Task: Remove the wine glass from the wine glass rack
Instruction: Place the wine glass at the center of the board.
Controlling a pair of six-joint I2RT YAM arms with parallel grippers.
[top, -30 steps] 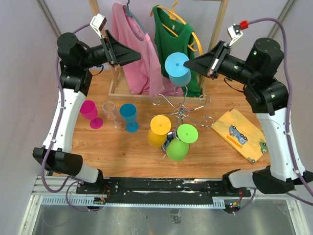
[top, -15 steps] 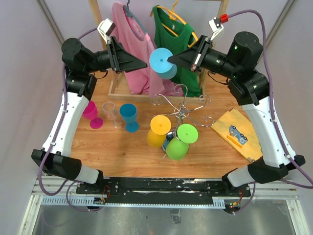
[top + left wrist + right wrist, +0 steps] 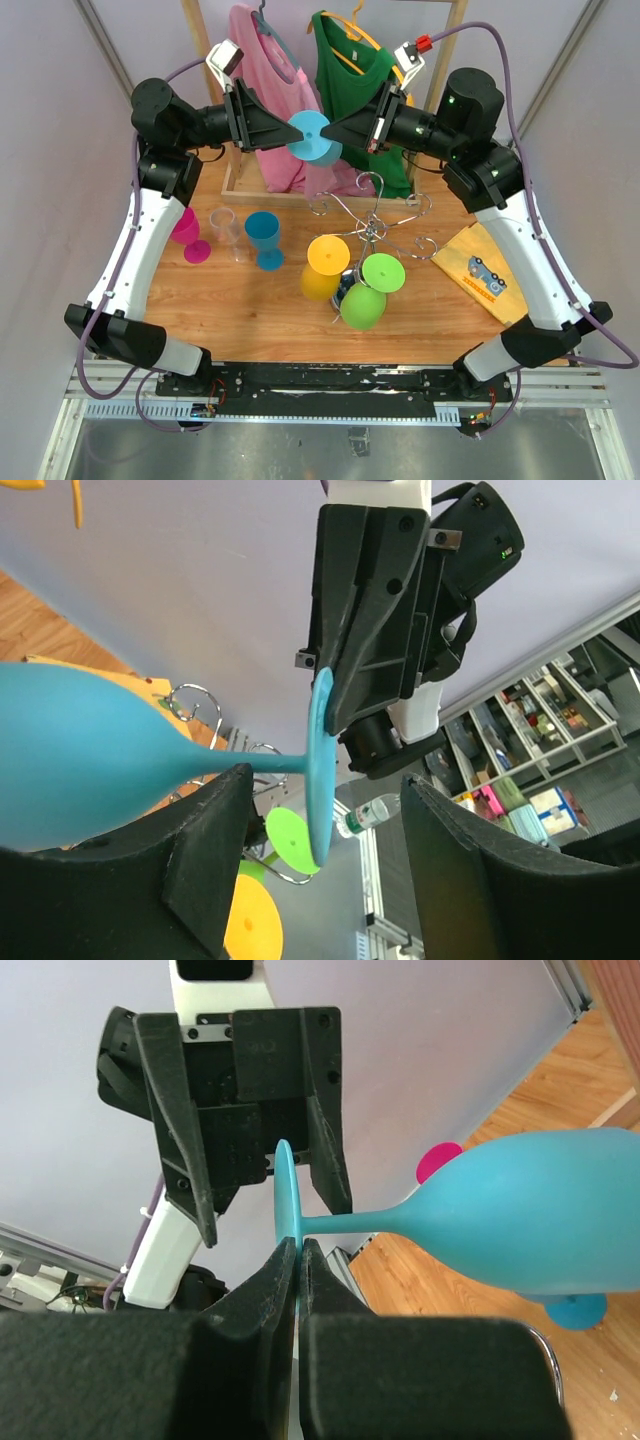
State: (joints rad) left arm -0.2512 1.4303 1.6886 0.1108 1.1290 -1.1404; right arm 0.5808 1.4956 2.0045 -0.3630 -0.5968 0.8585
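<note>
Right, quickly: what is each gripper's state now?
Left gripper: open, jaws either side of the blue wine glass.
Right gripper: shut on the glass's foot.

The blue wine glass [image 3: 90,750] has its bowl cut off at the left edge of the left wrist view and the right edge of the right wrist view, its foot's lower rim hidden between the fingers of the right gripper [image 3: 298,1245], while the wine glass rack [image 3: 372,218] has its base largely covered by the yellow glass [image 3: 322,268] and green glass [image 3: 370,292].

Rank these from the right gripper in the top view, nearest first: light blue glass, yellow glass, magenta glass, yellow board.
1. Light blue glass: pinched by its foot in the right gripper, back centre.
2. Yellow glass: hanging on the rack, centre.
3. Magenta glass: standing at far left.
4. Yellow board: lying at the right.
</note>
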